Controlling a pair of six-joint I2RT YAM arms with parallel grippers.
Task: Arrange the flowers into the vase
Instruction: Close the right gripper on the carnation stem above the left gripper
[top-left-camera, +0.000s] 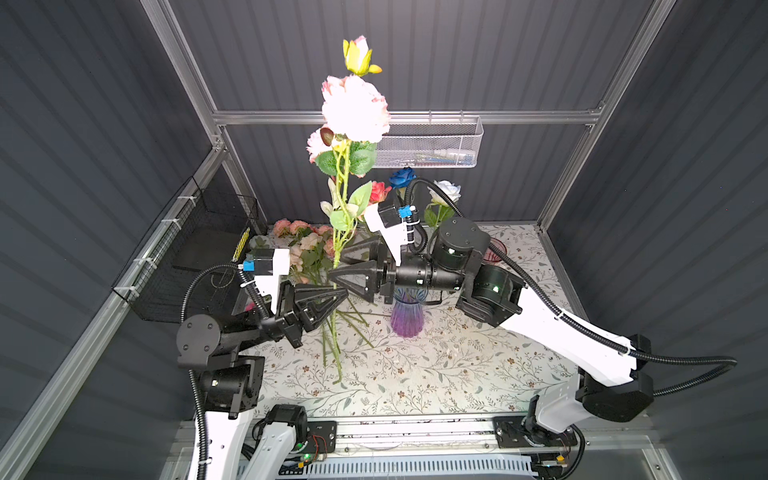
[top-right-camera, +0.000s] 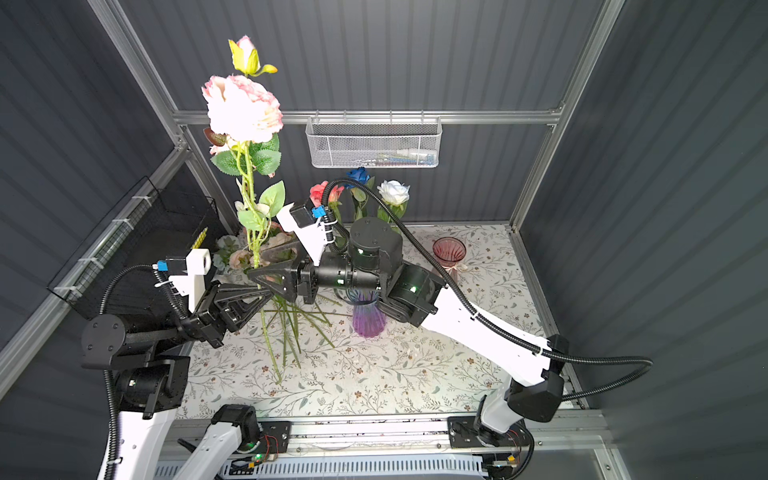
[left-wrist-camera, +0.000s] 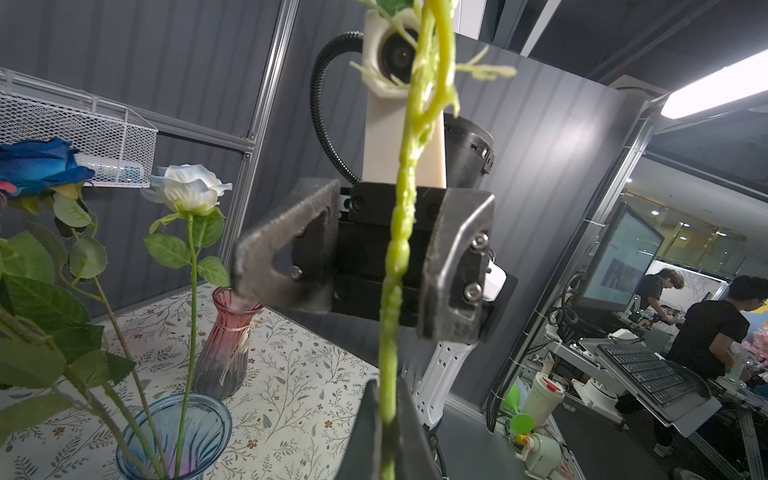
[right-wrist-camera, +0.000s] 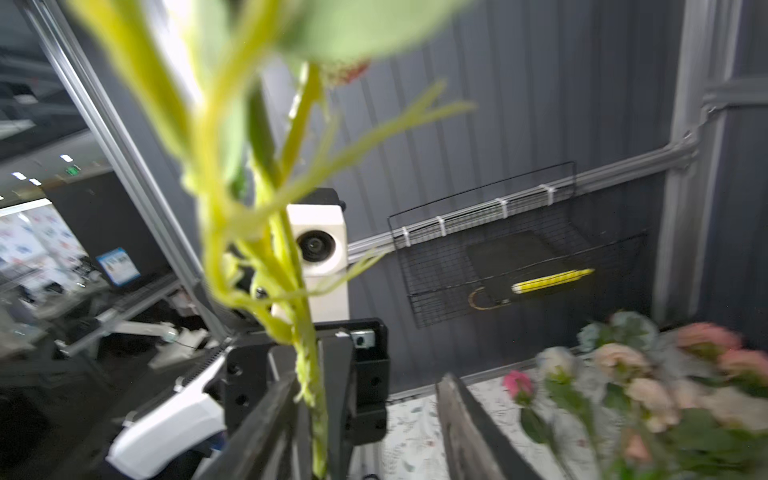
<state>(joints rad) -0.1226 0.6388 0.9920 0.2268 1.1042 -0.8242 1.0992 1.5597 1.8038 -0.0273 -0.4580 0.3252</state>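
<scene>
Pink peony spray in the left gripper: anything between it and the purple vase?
Yes. The right arm's wrist hangs over the vase in both top views. The right gripper, jaws open, straddles the pink peony spray above the left gripper, which is shut on its stem. Three roses stand in the vase.

No lettering, brand or number can be made out anywhere. The monitor (left-wrist-camera: 619, 257) beyond the cell shows a lit page, too small to read. A green lit sign (right-wrist-camera: 72, 169) in the room outside and a blue-edged screen (right-wrist-camera: 118, 266) near it are blurred. The yellow strip (right-wrist-camera: 552, 281) in the black wire basket (right-wrist-camera: 440, 266) carries dark marks, but they are illegible in every view.
</scene>
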